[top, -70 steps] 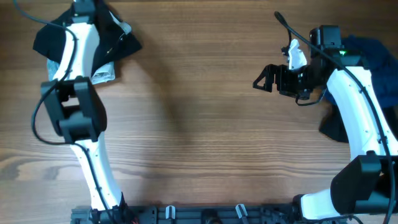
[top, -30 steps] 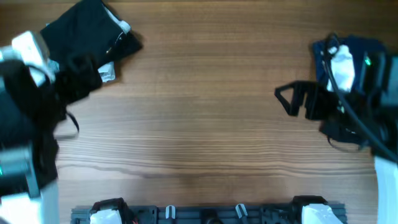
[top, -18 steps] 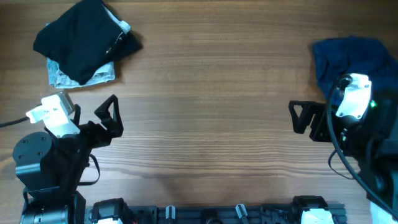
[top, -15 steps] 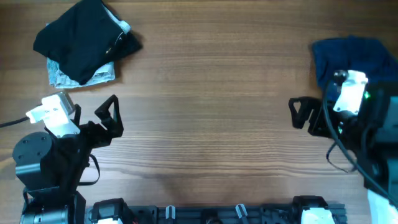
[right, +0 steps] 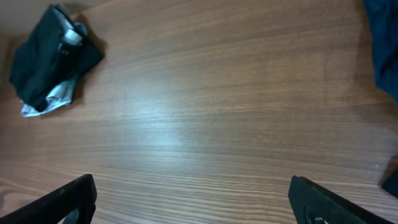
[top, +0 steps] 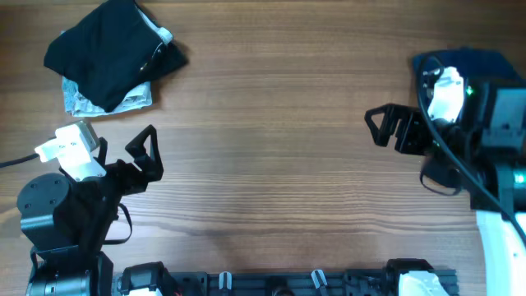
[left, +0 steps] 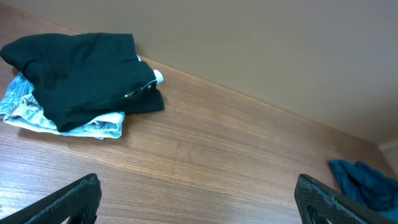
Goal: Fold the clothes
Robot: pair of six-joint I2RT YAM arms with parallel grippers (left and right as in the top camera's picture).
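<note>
A folded black garment (top: 111, 49) lies on a folded light blue one (top: 82, 100) at the far left of the wooden table (top: 271, 123). A crumpled dark blue garment (top: 460, 70) lies at the far right, partly hidden under my right arm. My left gripper (top: 148, 154) hovers open near the front left, holding nothing. My right gripper (top: 380, 128) is open and empty just left of the blue garment. The left wrist view shows the black garment (left: 81, 74), the blue garment (left: 364, 180) and my left gripper (left: 199, 202) over bare wood. The right wrist view shows the stack (right: 50, 56), the blue garment (right: 382, 43) and my right gripper (right: 193, 202).
A black rail (top: 271, 284) with clips runs along the table's front edge. A beige wall (left: 280, 43) rises behind the table's far edge in the left wrist view. Bare wood stretches between the two piles.
My left arm swung from the stack to the front left and now holds still. My right gripper has moved up, beside the blue garment.
</note>
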